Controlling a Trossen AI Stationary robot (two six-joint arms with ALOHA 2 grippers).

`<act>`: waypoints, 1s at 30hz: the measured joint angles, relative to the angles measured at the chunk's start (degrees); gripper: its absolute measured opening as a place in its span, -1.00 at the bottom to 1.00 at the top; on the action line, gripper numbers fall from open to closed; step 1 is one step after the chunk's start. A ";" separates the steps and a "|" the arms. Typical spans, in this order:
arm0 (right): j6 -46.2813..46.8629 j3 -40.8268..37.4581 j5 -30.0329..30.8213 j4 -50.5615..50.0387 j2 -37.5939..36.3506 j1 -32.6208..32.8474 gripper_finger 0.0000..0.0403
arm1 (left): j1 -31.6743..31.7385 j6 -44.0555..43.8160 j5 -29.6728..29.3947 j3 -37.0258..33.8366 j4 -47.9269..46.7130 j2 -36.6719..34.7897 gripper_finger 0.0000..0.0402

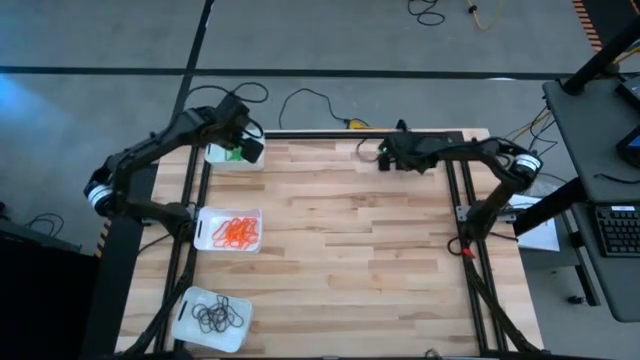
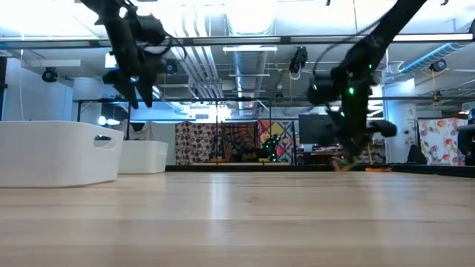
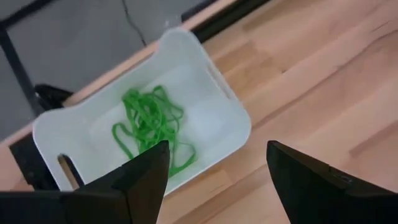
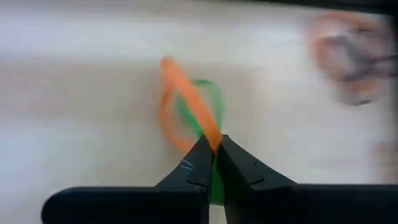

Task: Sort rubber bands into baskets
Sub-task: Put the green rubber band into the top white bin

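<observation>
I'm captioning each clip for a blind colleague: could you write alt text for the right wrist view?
The right gripper is shut on an orange rubber band, its fingertips meeting at the loop's end. A green rubber band is held with it above the pale wooden table; blurred bands sit off in one corner.

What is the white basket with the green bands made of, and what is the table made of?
The basket looks like smooth, slightly glossy white plastic: rounded moulded corners and a cut-out handle slot. The green bands look like thin rubber, lying in floppy loops. The table looks like pale wood, with visible plank grain.
</observation>
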 joint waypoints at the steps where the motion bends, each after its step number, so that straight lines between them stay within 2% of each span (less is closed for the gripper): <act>1: -0.50 0.00 -0.88 0.13 -0.75 2.32 -0.94 | -0.12 0.30 0.29 0.00 0.30 -1.07 0.25; 4: -5.23 0.01 -5.07 2.49 -2.47 10.20 -0.94 | -0.75 0.58 3.27 0.00 2.22 -3.91 0.25; 9: -21.07 0.02 -13.71 8.78 -2.33 23.03 -0.94 | -3.14 -1.01 12.21 -0.01 8.55 -6.97 0.25; 12: -29.62 0.02 -18.09 12.70 -1.06 29.46 -0.94 | -6.16 -2.75 15.66 -0.49 13.48 -7.41 0.25; 15: -34.72 0.03 -20.38 16.72 -0.10 34.66 -0.94 | -10.85 -2.88 16.70 -0.91 17.59 -6.98 0.25; 21: -35.83 1.23 -20.10 19.31 -0.28 40.88 -0.94 | -21.47 -2.78 14.66 -1.18 19.67 -4.50 0.25; 26: -30.34 3.98 -19.62 19.78 -0.07 45.42 -0.94 | -27.81 -1.43 12.64 -1.18 19.78 -2.66 0.25; 30: -22.55 6.47 -13.34 18.91 2.37 49.21 -0.94 | -32.32 -1.94 12.52 -1.65 19.83 -2.03 0.25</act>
